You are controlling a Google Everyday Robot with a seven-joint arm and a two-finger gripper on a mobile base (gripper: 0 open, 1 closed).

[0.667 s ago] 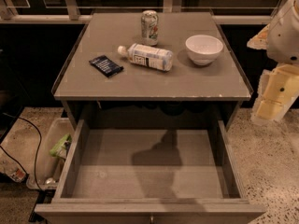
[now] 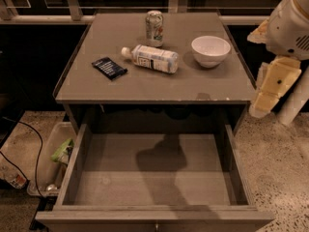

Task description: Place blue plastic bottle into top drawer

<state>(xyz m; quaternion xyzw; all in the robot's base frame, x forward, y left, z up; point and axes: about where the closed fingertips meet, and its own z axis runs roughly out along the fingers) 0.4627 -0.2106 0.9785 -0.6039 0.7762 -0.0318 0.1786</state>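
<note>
Blue plastic bottle [image 2: 153, 58] on its side just left of the white bowl [image 2: 210, 50], long axis crosswise, cap away from the bowl. Gripper [image 2: 270, 88] right of the bowl, seemingly beyond the tabletop [image 2: 145, 86]; spread not discernible. Top drawer [image 2: 203, 182] open, below and in front of the bowl.

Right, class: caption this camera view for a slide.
Blue plastic bottle lying on tabletop, top drawer open below, gripper off the tabletop's right edge.

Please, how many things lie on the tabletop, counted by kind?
Bottles: 1, the blue plastic bottle
Cans: 1, the drink can
Bowls: 1, the white bowl
Packets: 1, the dark packet
Total: 4
The gripper hangs beside the tabletop, at its right edge.
</note>
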